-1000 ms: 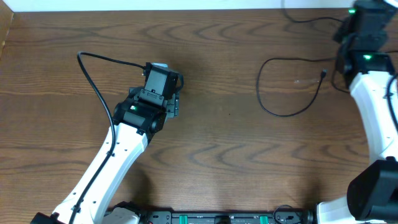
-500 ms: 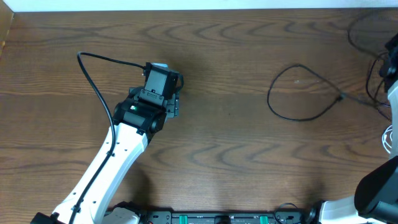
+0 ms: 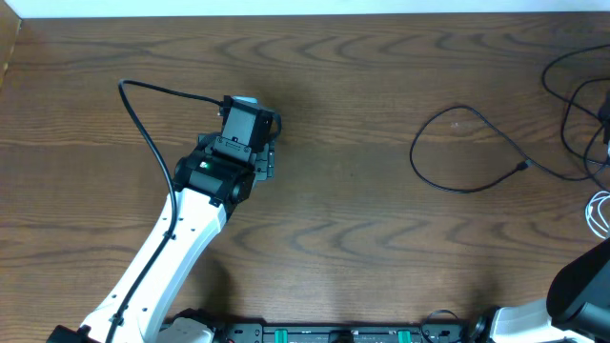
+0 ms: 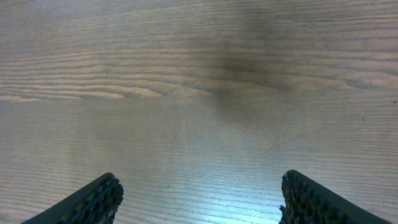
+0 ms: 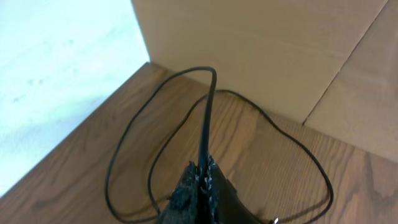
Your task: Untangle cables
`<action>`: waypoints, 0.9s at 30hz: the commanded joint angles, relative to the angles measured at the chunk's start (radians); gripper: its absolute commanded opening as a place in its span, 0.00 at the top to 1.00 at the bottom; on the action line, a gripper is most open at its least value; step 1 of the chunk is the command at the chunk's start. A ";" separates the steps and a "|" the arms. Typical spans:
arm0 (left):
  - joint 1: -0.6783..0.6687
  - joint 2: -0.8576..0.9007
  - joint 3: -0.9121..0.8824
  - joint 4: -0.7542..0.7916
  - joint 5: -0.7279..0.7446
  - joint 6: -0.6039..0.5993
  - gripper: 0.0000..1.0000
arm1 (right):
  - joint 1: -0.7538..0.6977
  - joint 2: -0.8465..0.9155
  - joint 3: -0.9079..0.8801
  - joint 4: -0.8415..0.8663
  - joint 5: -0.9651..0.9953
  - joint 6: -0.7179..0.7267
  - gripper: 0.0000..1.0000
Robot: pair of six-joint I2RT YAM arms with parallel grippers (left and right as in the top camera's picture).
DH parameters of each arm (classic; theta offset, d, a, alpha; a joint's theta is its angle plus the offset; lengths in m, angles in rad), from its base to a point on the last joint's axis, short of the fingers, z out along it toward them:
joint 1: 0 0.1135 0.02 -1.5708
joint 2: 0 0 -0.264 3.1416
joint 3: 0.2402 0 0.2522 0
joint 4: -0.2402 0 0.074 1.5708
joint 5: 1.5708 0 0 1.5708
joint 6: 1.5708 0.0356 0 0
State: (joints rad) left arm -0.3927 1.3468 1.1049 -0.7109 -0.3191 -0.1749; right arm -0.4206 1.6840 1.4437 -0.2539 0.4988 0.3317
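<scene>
Step in hand: drawing the thin black cable [image 3: 413, 154] clear of the thin white cable [image 3: 592, 214]. My right hand [image 5: 202, 177] is clenched on the black cable. In the wrist view the cord rises straight out from between the fingers, bends over, and falls in wide loops onto the brown wood-grain counter [image 3: 362, 238], close to a tan cardboard panel [image 5: 261, 50] at the far right. From above, that hand is past the right edge of the view. The cable's free part lies flat as one open loop right of centre. Its small plug [image 3: 522, 167] sits at the loop's near-right end, just beside the strand that runs off to the right; whether they touch I cannot tell. The white cable shows only as a small coil at the right edge, on the near side, apart from the loop. Whether it crosses the black strands further right is cut off from view. My left hand [image 4: 200, 183] is released, fingers spread wide over bare wood left of centre, grasping nothing, well apart from both cables. Judgement: separation looks well along. To do it well, pull slowly and steadily away from the white coil. Lift enough that the plug trails free rather than snagging. Watch that the loop opens out rather than cinching into a knot, then lay the black cable down straight, well apart from the white. The left hand could pin the white coil if it begins to follow.
</scene>
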 commanded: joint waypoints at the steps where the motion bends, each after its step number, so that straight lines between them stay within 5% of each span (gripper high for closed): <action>1: 0.005 0.006 -0.006 -0.003 -0.003 0.014 0.17 | -0.031 0.003 0.017 0.036 0.024 -0.015 0.99; 12: 0.005 0.006 -0.006 -0.003 -0.003 0.014 0.17 | -0.183 0.003 0.017 0.048 0.026 -0.051 0.98; 14: 0.005 0.006 -0.006 -0.003 -0.003 0.014 0.17 | -0.204 0.003 0.017 0.016 0.022 -0.048 0.75; 17: 0.005 0.006 -0.006 -0.003 -0.003 0.014 0.17 | -0.219 0.003 0.017 -0.033 -0.019 -0.048 0.22; 21: 0.005 0.006 -0.006 -0.003 -0.003 0.014 0.17 | -0.219 0.003 0.017 -0.078 -0.111 -0.049 0.01; 27: 0.005 0.006 -0.006 -0.003 -0.003 0.014 0.17 | -0.177 0.001 0.017 -0.152 -0.489 -0.094 0.01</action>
State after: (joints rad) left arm -0.3927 1.3468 1.1049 -0.7105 -0.3191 -0.1749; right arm -0.6357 1.6855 1.4445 -0.3721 0.2665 0.2752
